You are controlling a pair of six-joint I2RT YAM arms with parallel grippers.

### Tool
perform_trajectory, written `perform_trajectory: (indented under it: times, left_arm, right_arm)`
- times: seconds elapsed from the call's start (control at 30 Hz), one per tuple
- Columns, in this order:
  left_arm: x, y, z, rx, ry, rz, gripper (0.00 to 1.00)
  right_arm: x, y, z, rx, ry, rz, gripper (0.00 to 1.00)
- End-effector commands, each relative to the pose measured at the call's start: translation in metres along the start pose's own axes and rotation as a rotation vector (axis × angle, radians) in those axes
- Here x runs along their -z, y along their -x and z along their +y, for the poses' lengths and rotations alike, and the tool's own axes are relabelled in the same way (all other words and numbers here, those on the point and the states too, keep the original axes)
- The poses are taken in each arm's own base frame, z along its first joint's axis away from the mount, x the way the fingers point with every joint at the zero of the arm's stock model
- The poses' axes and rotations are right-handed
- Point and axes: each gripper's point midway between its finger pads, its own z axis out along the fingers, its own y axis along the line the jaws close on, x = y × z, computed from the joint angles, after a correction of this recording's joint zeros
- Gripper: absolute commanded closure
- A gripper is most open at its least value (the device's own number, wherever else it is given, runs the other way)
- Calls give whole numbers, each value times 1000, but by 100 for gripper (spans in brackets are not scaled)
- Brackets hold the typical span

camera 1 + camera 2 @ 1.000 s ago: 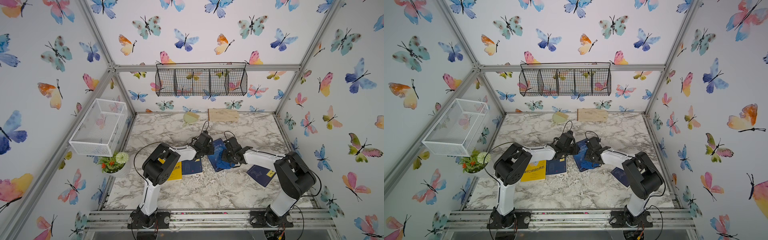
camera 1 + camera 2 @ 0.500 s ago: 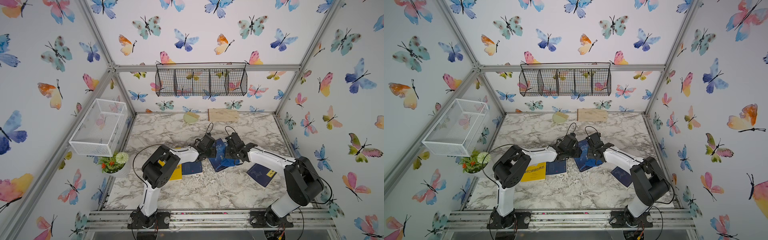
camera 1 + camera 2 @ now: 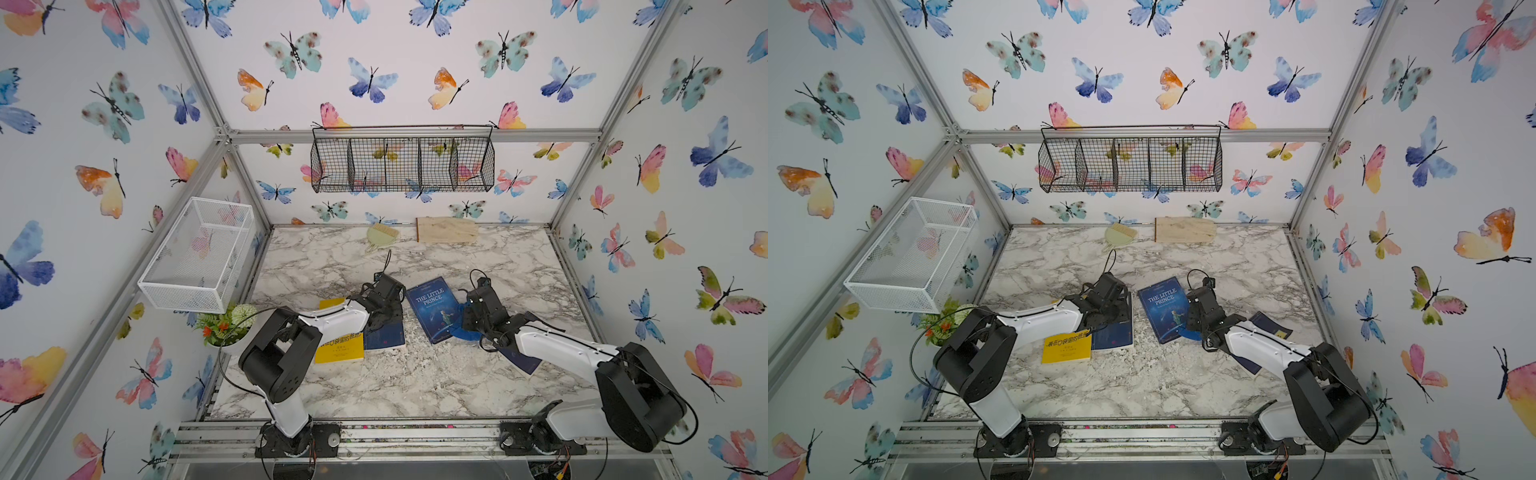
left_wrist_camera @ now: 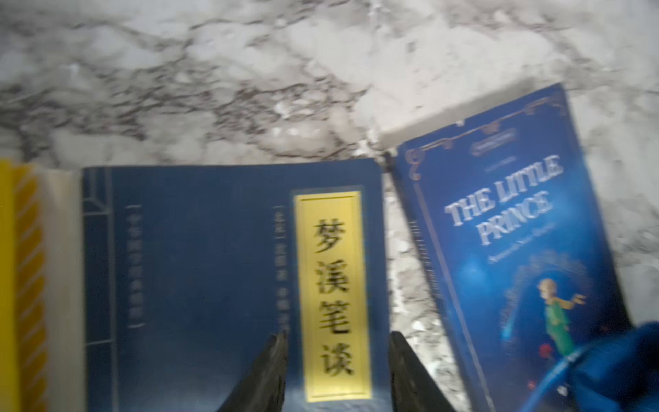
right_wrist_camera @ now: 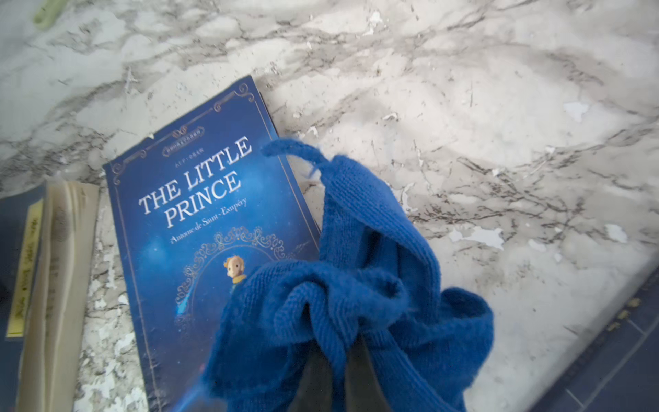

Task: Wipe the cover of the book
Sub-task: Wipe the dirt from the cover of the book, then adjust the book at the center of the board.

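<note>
The blue "The Little Prince" book [image 3: 430,307] [image 3: 1160,307] lies flat and slightly askew at the table's middle. It also shows in both wrist views [image 4: 517,249] [image 5: 199,228]. My right gripper [image 5: 337,353] [image 3: 473,322] is shut on a bunched blue cloth [image 5: 356,278] [image 3: 1188,333]. The cloth rests on the cover's near right corner and spills onto the marble. My left gripper [image 4: 337,342] [image 3: 384,311] is open, with nothing between its fingers. It hovers over a dark blue book with a yellow title label [image 4: 214,278] to the left of The Little Prince.
A yellow book [image 3: 338,347] lies by the dark blue one, and another dark book [image 3: 524,362] sits under my right arm. A plant pot [image 3: 224,328] and white mesh basket [image 3: 199,253] are at the left. A green brush [image 3: 380,237] and wooden board [image 3: 446,229] lie at the back under a black wire basket [image 3: 403,164].
My left gripper has pulled left off The Little Prince onto the dark blue book, and its jaws have parted. My right gripper has dragged the cloth toward the cover's near right corner.
</note>
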Motion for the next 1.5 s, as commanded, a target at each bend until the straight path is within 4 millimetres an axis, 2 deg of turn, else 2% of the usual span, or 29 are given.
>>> perform_trajectory:
  times: [0.0,0.2,0.4,0.53,0.6,0.97,1.07,1.13,1.27,1.33,1.4,1.47]
  left_arm:
    - [3,-1,31,52,100,10,54]
    - [13,8,62,84,178,-9,54]
    - [17,3,99,124,233,5,55]
    - [17,-1,108,138,221,2,55]
    - [15,-2,106,137,202,6,56]
    - [7,1,67,82,39,-14,62]
    - [8,-3,57,67,0,4,64]
    - [17,1,53,68,-21,-15,64]
    - [37,29,37,62,-77,-115,63]
    - [39,44,30,56,-83,-150,62]
    - [34,56,27,55,-71,-177,59]
    - [20,60,30,72,-47,-190,57]
  right_arm:
    - [5,18,-5,-12,-23,-93,98]
    - [4,16,-8,-18,-24,-105,98]
    - [1,13,-11,-18,-47,-94,98]
    - [0,12,-13,-15,-58,-90,98]
    - [-1,11,-14,-16,-66,-87,97]
    - [-5,9,-18,-9,-92,-81,97]
    - [0,16,-18,-1,-117,-65,98]
    - [9,25,-14,-1,-117,-56,98]
    - [25,45,16,3,10,-29,98]
    - [32,54,36,-10,103,-17,98]
    - [35,60,53,-44,179,-4,97]
    - [32,62,68,-74,245,9,97]
